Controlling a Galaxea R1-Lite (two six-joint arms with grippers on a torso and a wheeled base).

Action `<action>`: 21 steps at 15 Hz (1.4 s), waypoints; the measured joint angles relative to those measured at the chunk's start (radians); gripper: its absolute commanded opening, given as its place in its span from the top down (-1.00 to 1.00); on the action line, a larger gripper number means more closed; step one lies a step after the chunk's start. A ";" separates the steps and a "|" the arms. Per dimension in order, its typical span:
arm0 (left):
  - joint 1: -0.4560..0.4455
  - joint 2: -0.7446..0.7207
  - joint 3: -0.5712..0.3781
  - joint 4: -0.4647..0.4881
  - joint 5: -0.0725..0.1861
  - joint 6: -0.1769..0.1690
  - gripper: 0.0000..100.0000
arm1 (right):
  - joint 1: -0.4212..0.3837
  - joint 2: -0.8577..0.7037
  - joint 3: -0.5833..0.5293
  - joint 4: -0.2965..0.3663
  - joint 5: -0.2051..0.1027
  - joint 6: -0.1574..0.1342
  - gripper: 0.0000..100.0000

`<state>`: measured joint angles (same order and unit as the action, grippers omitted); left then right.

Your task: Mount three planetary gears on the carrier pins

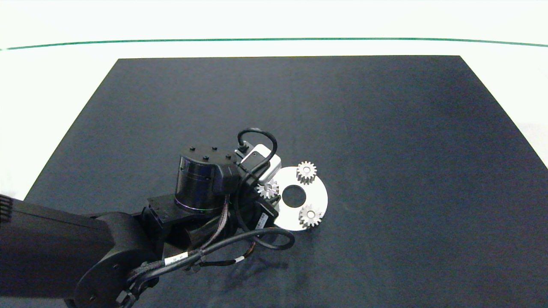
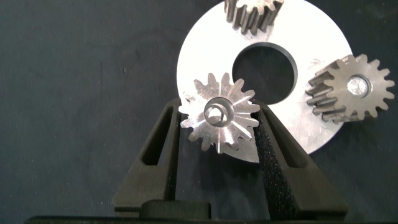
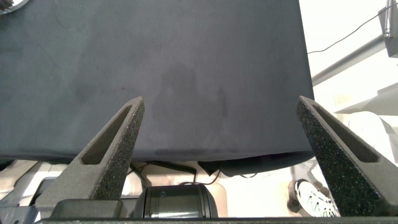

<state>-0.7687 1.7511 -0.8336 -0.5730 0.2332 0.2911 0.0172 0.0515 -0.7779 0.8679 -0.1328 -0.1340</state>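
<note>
Gears first: you have three planetary gears on the white disc (image 1: 319, 197), two lying flat with bores pointing straight up. One gear (image 1: 306, 171) sits at the disc's one o'clock, a second gear (image 1: 310, 215) at its five o'clock, each seated on its spot with a pale centre showing in the bore. Your third gear (image 2: 219, 117) is at the nine o'clock rim, pinched between the left gripper (image 2: 217, 146) fingers, overhanging the disc edge; its face looks slightly tilted in the wrist view. You cannot see the carrier pins themselves beneath the gears. Left arm housing and cables (image 1: 239, 244) crowd the disc's western side. Your right gripper (image 3: 221, 155) is spread wide over the black mat (image 3: 186, 62), near its edge, holding nothing.
</note>
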 measured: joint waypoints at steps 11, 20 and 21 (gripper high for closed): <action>0.003 0.014 -0.006 -0.006 0.000 0.001 1.00 | -0.001 -0.002 -0.001 0.000 0.000 0.000 -1.00; 0.020 0.009 -0.007 -0.004 -0.001 0.002 1.00 | -0.001 -0.002 -0.003 0.000 0.000 0.000 -1.00; 0.023 0.008 -0.007 -0.005 -0.002 0.002 1.00 | -0.001 -0.002 -0.003 0.000 0.000 0.000 -1.00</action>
<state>-0.7460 1.7594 -0.8404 -0.5777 0.2313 0.2928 0.0164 0.0494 -0.7811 0.8683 -0.1328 -0.1340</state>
